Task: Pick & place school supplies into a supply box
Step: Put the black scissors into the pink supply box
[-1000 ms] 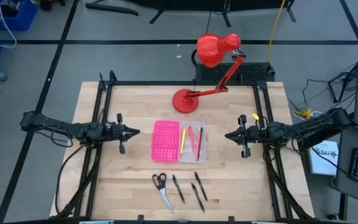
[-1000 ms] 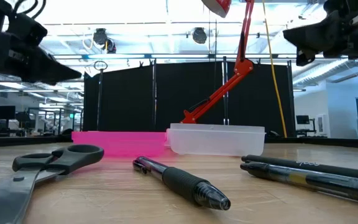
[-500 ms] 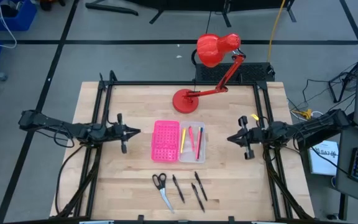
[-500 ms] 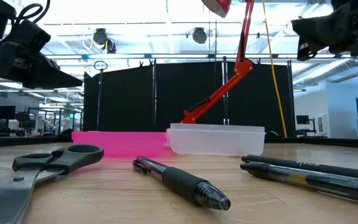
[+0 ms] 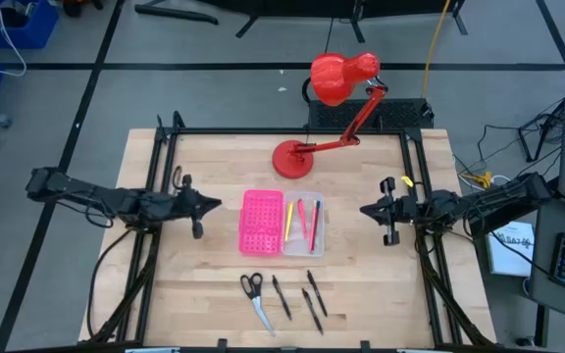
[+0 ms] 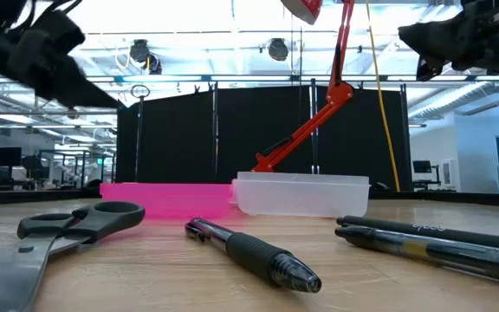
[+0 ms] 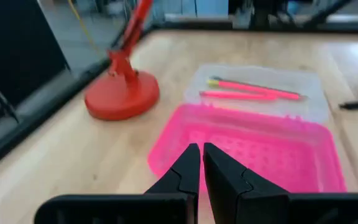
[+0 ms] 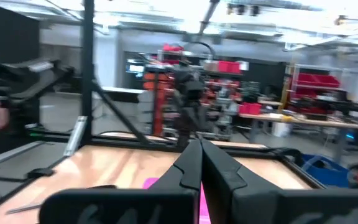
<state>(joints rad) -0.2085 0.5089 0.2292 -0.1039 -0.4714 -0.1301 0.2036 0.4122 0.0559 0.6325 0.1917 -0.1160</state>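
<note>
The supply box lies open at the table's middle: the pink dotted lid (image 5: 261, 222) beside the clear tray (image 5: 303, 226), which holds a yellow, a pink and a red-brown pencil (image 7: 253, 89). Black-handled scissors (image 5: 254, 297) and three black pens (image 5: 302, 297) lie flat on the wood near the front edge. They also show close up in the low view, the scissors (image 6: 59, 234) left of a pen (image 6: 254, 251). My left gripper (image 5: 214, 204) hovers shut and empty left of the lid. My right gripper (image 5: 363, 211) hovers shut and empty right of the tray.
A red desk lamp stands on its round base (image 5: 292, 158) just behind the box, its arm and head (image 5: 339, 76) reaching over the far edge. Black frame rails (image 5: 160, 167) run along the table's left and right sides. Bare wood lies between each gripper and the box.
My left gripper has turned about its wrist and stayed left of the pink lid. My right gripper has risen a little, still right of the tray. Both stay shut. The box, scissors and pens have not moved.
</note>
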